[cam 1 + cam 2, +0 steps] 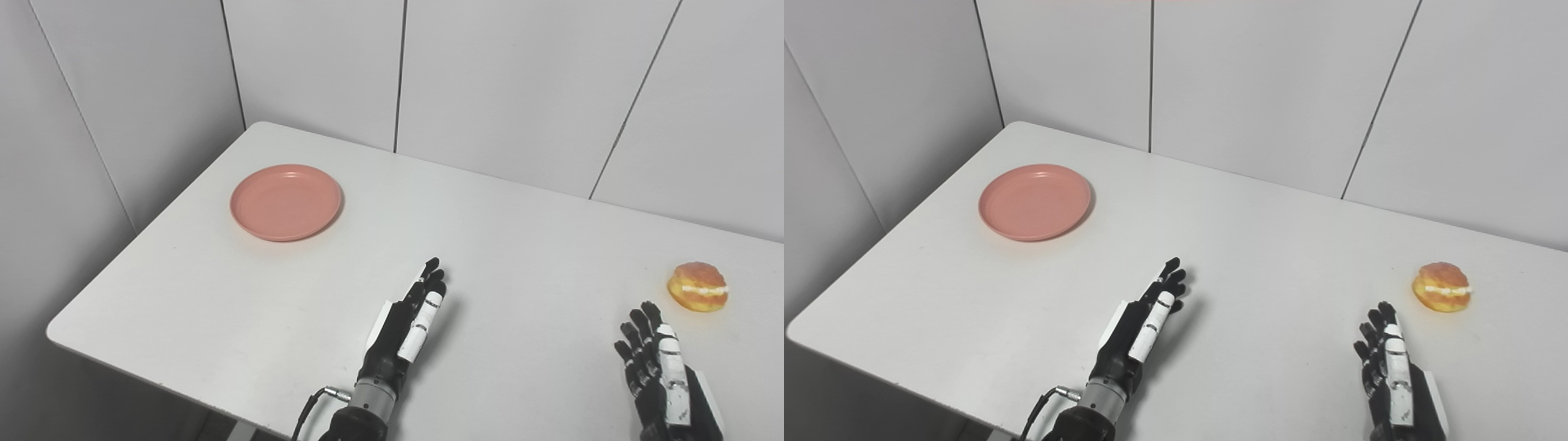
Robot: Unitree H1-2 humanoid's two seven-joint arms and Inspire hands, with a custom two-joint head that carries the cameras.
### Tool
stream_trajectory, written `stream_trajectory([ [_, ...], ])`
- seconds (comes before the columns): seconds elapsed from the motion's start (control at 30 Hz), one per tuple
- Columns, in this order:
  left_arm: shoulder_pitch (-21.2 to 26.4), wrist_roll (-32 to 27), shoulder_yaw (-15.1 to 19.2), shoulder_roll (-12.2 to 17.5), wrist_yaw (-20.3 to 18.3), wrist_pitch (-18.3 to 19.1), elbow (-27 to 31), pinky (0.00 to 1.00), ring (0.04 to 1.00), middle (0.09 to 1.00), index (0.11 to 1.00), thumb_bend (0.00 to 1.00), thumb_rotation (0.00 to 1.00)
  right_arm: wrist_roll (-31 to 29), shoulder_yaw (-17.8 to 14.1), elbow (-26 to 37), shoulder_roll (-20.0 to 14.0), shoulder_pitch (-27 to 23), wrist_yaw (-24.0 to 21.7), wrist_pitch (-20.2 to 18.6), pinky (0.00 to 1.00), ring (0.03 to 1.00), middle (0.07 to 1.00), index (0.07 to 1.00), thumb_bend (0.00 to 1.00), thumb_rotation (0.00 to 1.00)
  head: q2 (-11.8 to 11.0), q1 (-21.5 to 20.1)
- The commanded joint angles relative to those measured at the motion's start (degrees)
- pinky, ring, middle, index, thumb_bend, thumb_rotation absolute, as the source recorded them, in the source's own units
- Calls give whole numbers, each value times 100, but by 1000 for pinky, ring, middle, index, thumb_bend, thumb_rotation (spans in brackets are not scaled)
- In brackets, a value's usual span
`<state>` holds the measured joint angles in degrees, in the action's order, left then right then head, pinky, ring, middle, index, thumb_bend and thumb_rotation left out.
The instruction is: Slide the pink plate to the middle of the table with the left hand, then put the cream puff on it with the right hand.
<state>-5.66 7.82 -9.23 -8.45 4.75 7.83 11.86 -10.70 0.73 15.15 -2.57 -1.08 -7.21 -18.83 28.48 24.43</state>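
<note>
The pink plate [285, 201] lies flat on the white table [490, 245], far left, with nothing on it. The cream puff [698, 286], golden with a white cream band, rests on the table at the far right. My left hand [409, 323] hovers over the table's front middle, fingers stretched out and pointing up-right, open and holding nothing, well to the right of and nearer than the plate. My right hand [658, 367] is at the bottom right, fingers extended and apart, open, just short of the cream puff and slightly to its left.
White wall panels [429, 73] close off the back and the left side of the table. The table's left edge [141, 233] runs diagonally, close to the plate. A cable leaves the left wrist [312, 401] at the front edge.
</note>
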Motion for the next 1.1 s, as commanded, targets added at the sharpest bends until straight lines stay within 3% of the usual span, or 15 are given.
stream_trajectory([
  [0.0,-11,37,-45,-86,27,-172,66,913,936,956,942,418,970,-34,-6,229,14,-104,-27,235,1000,1000,1000,1000,96,1000,8,-6],
  [0.4,61,-112,41,-1,-86,-89,202,927,939,960,947,378,974,-31,24,373,40,-122,33,75,1000,1000,1000,1000,87,1000,90,8],
  [0.9,301,-123,238,260,-276,317,840,986,951,953,940,426,967,-85,14,465,76,-153,78,-132,1000,1000,1000,1000,85,1000,243,-2],
  [1.07,418,-219,357,350,-345,401,1190,928,938,952,934,421,922,-86,16,446,82,-169,82,-134,1000,1000,1000,1000,89,1000,258,17],
])
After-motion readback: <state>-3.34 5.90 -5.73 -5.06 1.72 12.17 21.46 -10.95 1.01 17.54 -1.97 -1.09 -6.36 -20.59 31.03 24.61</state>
